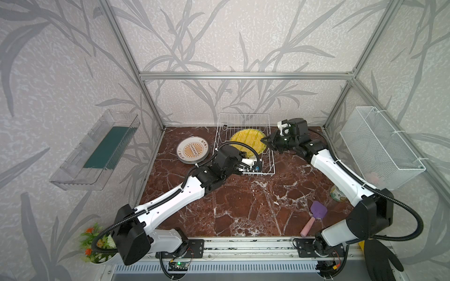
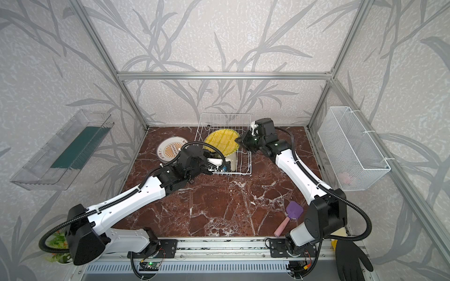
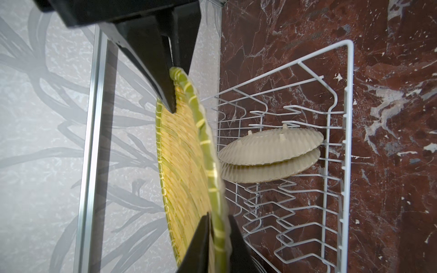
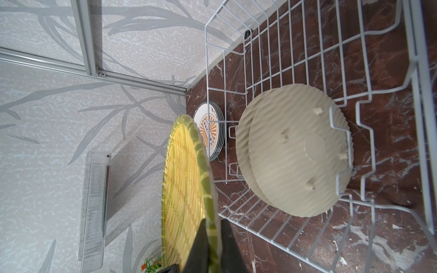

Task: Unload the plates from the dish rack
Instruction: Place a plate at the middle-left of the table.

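Just above centre in both top views: yellow plate [image 1: 247, 142] [image 2: 220, 142], on edge in the air over the rack [image 1: 243, 122] [image 2: 225, 121], woven face to the lens. Clamped at its right-hand rim by the right gripper [image 1: 263, 141] [image 4: 214, 222], with black fingers [image 4: 228, 245] tight on either side of the green rim at the bottom of the right wrist view. Straddled at another spot on the rim by the left gripper [image 3: 218, 215], at the bottom of the left wrist view. Only a narrow gap there, filled by the rim; impossible to say whether pinching or just clear. Largely hidden behind its own wrist in both top views.

Down in the rack, toward its lower end in the frame: two plates [image 4: 295, 160] [image 3: 272, 151], standing close together between the tines, tilted, pale ribbed backs toward both wrist cameras.

Just beside the rack on its left, flat on the table [image 1: 243, 206]: stack of white plates [image 1: 192, 150] [image 2: 168, 149] [image 4: 208, 132], orange sunburst up, partly covered by the left arm in a top view.

Farther out, at lower right of the table: spatula [image 1: 317, 211], purple blade and pink handle. Above it, against the right arm: small dish [image 1: 337, 193], half hidden. On the left wall: clear tray [image 1: 97, 150] with a green strip. On the right wall: mesh basket [image 1: 379, 146]. At the bottom right edge: black glove [image 1: 381, 260]. At the bottom left: potted flowers [image 1: 97, 240].
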`<act>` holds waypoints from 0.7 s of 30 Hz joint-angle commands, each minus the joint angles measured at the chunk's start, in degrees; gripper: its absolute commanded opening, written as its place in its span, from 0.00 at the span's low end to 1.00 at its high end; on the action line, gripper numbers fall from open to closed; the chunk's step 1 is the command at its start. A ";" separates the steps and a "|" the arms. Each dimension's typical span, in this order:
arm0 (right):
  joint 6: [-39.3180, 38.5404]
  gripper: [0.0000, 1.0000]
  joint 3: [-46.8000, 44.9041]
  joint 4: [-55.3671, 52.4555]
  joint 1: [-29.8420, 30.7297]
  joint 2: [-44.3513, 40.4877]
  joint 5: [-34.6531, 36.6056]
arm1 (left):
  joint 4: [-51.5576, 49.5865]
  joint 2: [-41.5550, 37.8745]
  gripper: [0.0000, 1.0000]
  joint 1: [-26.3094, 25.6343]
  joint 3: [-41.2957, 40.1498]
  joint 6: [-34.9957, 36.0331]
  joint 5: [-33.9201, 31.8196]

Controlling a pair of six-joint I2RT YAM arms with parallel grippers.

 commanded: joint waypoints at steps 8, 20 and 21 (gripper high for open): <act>-1.61 0.00 -2.55 7.76 -2.14 -2.33 0.15 | -1.10 0.43 0.99 0.87 1.09 -7.35 -1.47; -8.73 0.00 -8.90 15.93 -8.41 -8.21 -1.69 | -2.09 -6.11 0.99 13.79 2.40 -42.80 16.06; -9.83 0.00 -9.75 17.15 -8.78 -8.72 -2.33 | -2.19 -6.12 0.99 16.12 3.11 -47.80 19.14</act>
